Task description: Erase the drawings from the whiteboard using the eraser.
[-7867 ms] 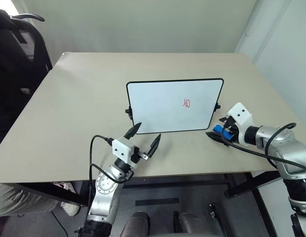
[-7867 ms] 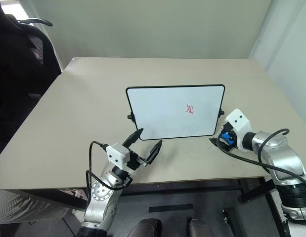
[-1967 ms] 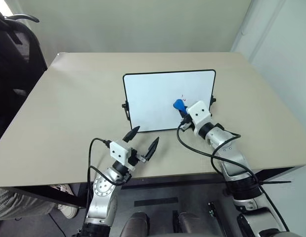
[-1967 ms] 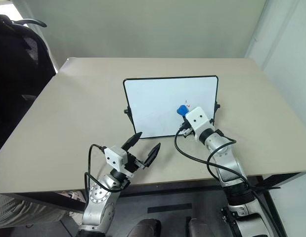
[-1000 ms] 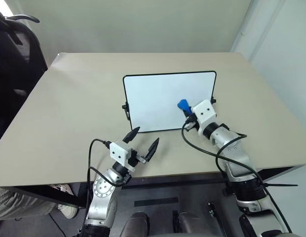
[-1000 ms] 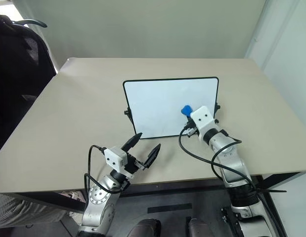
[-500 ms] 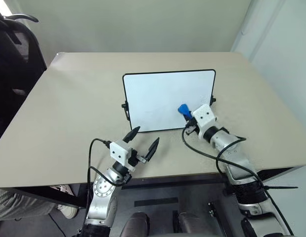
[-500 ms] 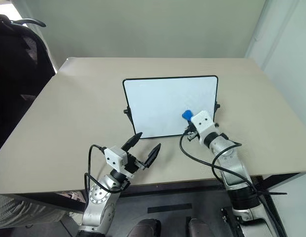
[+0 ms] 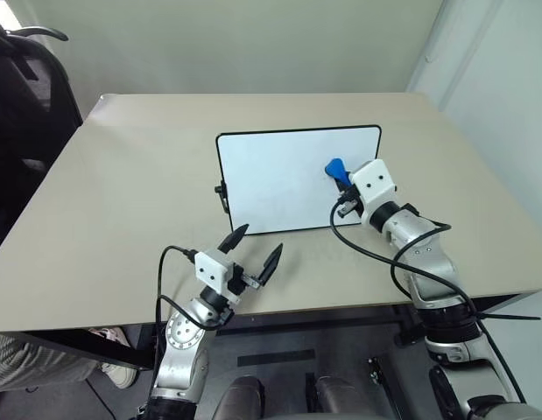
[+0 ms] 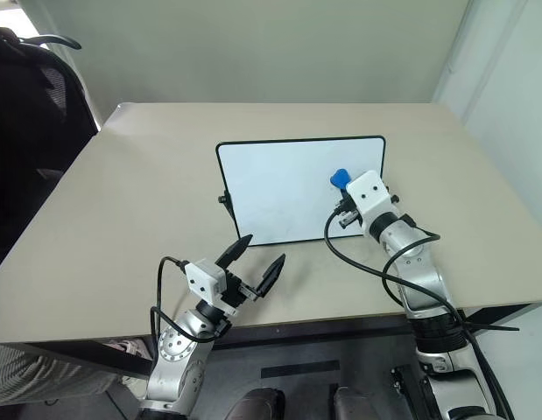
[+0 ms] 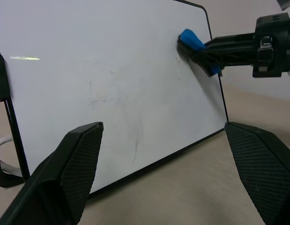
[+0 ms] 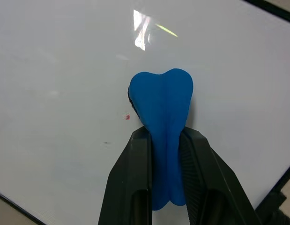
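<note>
The whiteboard (image 9: 297,179) stands propped near the middle of the desk (image 9: 122,192), towards its far edge. The right gripper (image 12: 166,140) is clamped on the eraser (image 12: 162,117), pressing the blue block against the board's upper right area. One tiny red speck (image 12: 128,117) of the drawings lies just beside the eraser. The left gripper (image 9: 251,249) hangs over the desk's near edge, fingers spread wide, holding nothing, apart from the board.
</note>
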Robot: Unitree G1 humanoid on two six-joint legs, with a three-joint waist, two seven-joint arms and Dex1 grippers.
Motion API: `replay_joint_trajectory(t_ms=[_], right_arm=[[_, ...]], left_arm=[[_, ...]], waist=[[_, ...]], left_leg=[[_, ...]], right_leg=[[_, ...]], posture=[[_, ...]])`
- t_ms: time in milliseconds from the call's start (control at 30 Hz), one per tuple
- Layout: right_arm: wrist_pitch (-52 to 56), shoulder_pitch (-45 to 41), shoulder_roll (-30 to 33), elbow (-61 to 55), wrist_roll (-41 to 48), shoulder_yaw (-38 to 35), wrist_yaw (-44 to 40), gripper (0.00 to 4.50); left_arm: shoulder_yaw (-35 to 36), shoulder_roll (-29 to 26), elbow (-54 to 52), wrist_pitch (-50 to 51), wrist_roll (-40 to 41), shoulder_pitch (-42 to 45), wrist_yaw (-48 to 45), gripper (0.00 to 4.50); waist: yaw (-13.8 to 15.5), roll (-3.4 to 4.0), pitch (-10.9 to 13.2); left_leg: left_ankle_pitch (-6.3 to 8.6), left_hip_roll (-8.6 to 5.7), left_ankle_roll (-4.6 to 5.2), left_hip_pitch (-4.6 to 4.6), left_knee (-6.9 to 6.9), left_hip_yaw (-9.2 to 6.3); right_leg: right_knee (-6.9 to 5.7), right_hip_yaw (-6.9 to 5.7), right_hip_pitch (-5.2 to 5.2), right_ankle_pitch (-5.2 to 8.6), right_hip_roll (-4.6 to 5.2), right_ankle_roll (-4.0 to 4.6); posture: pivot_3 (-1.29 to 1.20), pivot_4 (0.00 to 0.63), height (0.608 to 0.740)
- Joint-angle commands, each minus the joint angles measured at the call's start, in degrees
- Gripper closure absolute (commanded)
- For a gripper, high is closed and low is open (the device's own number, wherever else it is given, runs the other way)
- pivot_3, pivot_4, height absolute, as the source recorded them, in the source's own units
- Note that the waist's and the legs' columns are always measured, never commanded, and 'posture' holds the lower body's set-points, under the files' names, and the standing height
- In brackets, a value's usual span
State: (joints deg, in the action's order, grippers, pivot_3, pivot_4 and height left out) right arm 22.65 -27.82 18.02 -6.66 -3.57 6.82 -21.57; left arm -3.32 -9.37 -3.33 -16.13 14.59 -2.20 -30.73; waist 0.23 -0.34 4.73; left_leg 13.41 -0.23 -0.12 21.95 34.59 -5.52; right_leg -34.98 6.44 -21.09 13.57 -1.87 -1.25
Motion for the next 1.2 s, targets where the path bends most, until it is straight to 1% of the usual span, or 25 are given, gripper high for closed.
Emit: replay_joint_trajectory(t_ms=[33, 100, 200, 467, 567, 933, 1200], right_arm=[[-1.5, 0.8, -0.7, -0.7, -0.1, 3.0, -1.8, 4.02], [-1.9, 2.0, -0.8, -0.1, -0.2, 4.3, -2.4, 4.02], [-2.4, 2.4, -0.7, 1.1, -0.3, 4.4, -2.5, 4.02], [-3.2, -1.2, 0.6, 2.4, 0.7, -0.4, -0.9, 4.02], [-3.4, -1.9, 0.6, 2.4, 0.6, -1.0, -0.8, 4.02], [-2.2, 1.4, -1.4, 0.4, 0.0, 2.4, -1.8, 4.02], [-3.1, -3.0, 1.5, 2.4, 0.3, -1.5, -0.9, 4.02]], left_arm=[[-0.2, 0.1, -2.0, -0.4, 0.4, -0.1, 0.0, 0.0], [-0.2, 0.1, -2.2, -0.4, 0.4, -0.3, 0.1, 0.0], [-0.2, 0.1, -2.6, -0.3, 0.3, -0.6, 0.3, 0.0], [-0.1, 0.0, -3.3, -0.2, 0.3, -1.4, 0.4, 0.0], [-0.1, 0.0, -3.4, -0.2, 0.4, -1.5, 0.4, 0.0], [-0.1, -0.1, -4.0, -0.1, 0.2, -1.7, 0.5, 0.0], [-0.2, -0.2, -4.9, 0.2, 0.1, -2.1, 1.0, 0.0]], waist=[[0.0, 0.0, 0.0], [0.0, -0.01, 0.0], [0.0, 0.0, 0.0], [0.0, 0.01, 0.0], [0.0, 0.0, 0.0], [0.0, 0.01, 0.0], [0.0, 0.02, 0.0]], left_leg=[[0.0, 0.0, 0.01, 0.0, 0.0, 0.0], [-0.01, 0.0, 0.02, -0.01, 0.0, 0.0], [0.01, 0.0, 0.01, -0.02, 0.0, 0.0], [0.05, -0.01, -0.06, 0.0, 0.0, 0.0], [0.08, 0.0, -0.1, 0.0, 0.0, 0.0], [0.02, 0.0, -0.01, -0.01, 0.0, 0.0], [0.05, 0.0, -0.05, 0.01, 0.0, 0.0]], right_leg=[[0.0, 0.0, 0.0, 0.01, 0.0, -0.01], [0.01, 0.0, 0.01, 0.05, 0.0, -0.06], [0.05, 0.0, 0.0, 0.08, 0.01, -0.11], [0.02, 0.0, -0.03, 0.04, 0.01, -0.03], [0.02, 0.01, -0.05, 0.02, 0.01, 0.01], [0.04, 0.0, -0.01, 0.03, 0.0, -0.03], [0.03, 0.01, -0.03, 0.01, 0.0, 0.02]], posture=[[0.0, 0.15, 0.74], [0.0, 0.15, 0.74], [0.0, 0.15, 0.74], [0.0, 0.15, 0.74], [0.0, 0.15, 0.74], [0.0, 0.15, 0.74], [0.0, 0.15, 0.74]])
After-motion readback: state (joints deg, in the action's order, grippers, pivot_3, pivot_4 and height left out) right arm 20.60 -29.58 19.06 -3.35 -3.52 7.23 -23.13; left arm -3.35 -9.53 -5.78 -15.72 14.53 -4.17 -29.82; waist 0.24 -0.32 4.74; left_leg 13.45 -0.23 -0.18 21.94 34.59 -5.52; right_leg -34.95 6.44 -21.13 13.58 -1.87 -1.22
